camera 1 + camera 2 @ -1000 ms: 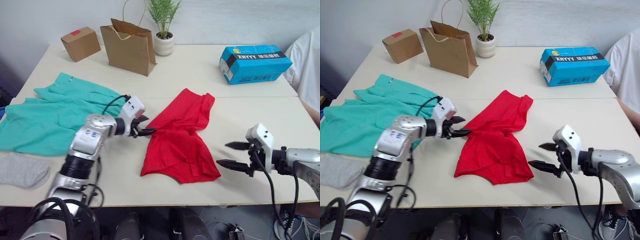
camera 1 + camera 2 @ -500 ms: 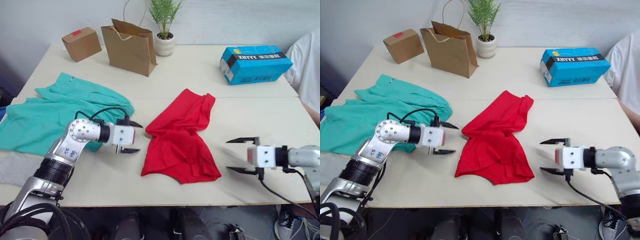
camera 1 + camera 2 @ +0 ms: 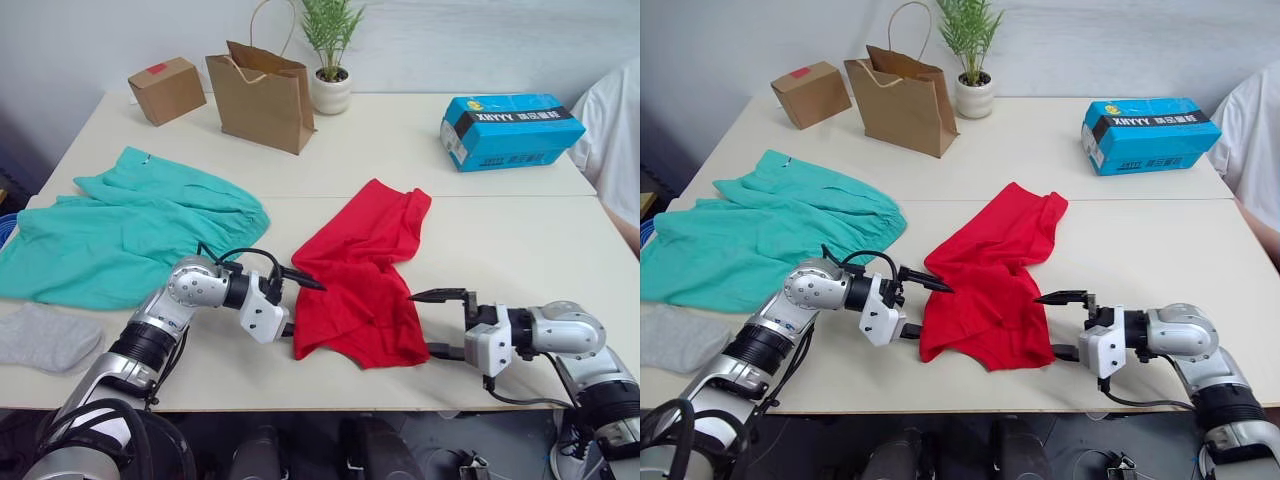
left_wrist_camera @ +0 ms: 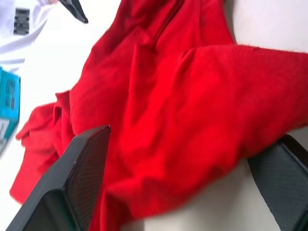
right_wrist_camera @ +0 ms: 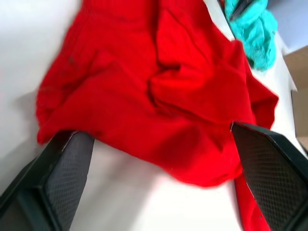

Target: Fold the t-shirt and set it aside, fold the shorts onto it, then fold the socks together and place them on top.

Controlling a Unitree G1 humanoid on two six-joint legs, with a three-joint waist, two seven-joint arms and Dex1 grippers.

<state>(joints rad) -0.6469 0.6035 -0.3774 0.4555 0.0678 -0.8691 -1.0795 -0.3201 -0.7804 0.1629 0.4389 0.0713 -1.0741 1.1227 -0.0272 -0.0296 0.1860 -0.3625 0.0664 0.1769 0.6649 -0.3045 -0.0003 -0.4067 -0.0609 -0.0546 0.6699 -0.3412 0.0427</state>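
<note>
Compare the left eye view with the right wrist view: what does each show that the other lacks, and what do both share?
Left eye view alone: the sock, small carton, potted plant, blue box, and a person's white sleeve at the table's far right.
Right wrist view alone: a close look along the right gripper's open fingers, which straddle the near edge of the crumpled t-shirt.
Both: the t-shirt, the shorts, the pale table, and that open right gripper at the shirt's edge.

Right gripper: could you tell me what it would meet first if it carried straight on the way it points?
Most likely the crumpled bright red cotton t-shirt, lying just beyond the right gripper and its open fingers.
</note>
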